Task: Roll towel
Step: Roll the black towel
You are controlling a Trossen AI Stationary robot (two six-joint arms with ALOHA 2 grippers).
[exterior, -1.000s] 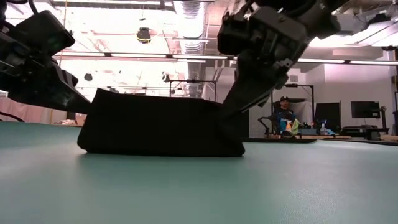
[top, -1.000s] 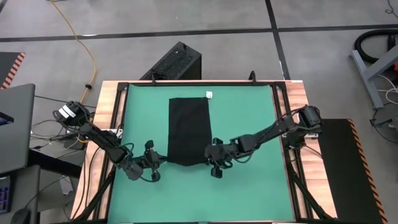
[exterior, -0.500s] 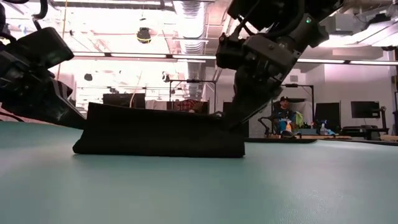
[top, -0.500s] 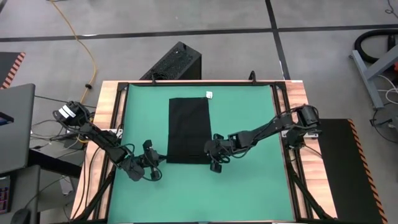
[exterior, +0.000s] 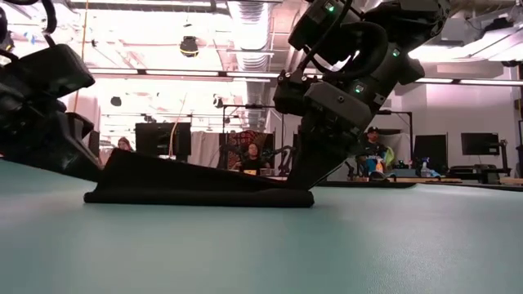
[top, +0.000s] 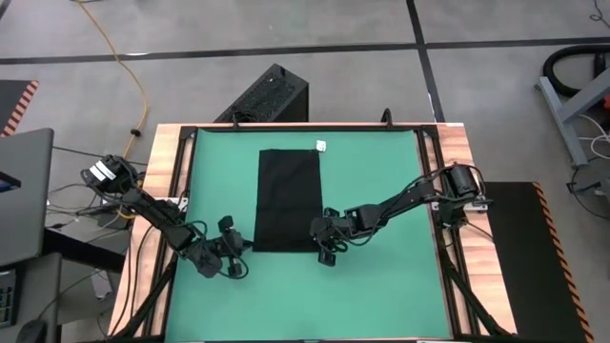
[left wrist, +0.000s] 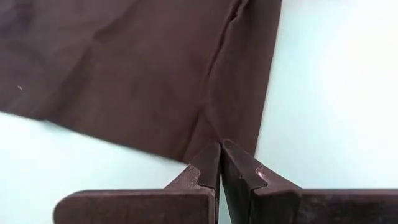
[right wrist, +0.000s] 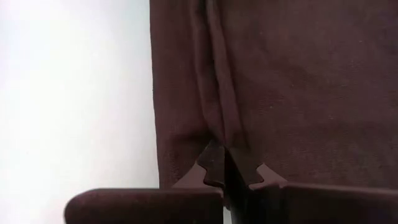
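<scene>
Black towel (top: 288, 200) flat on green mat (top: 381, 286), near corners pinched by both clenched hands.

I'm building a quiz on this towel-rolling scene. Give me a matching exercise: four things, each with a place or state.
Things:
1. left pincer
2. right pincer
3. white tag
4. green mat

Places or states:
A. at the towel's far right corner
B. shut on the towel's near left corner
C. covers the tabletop under the towel
D. shut on the towel's near right corner

Pairs: 1-B, 2-D, 3-A, 4-C
</scene>
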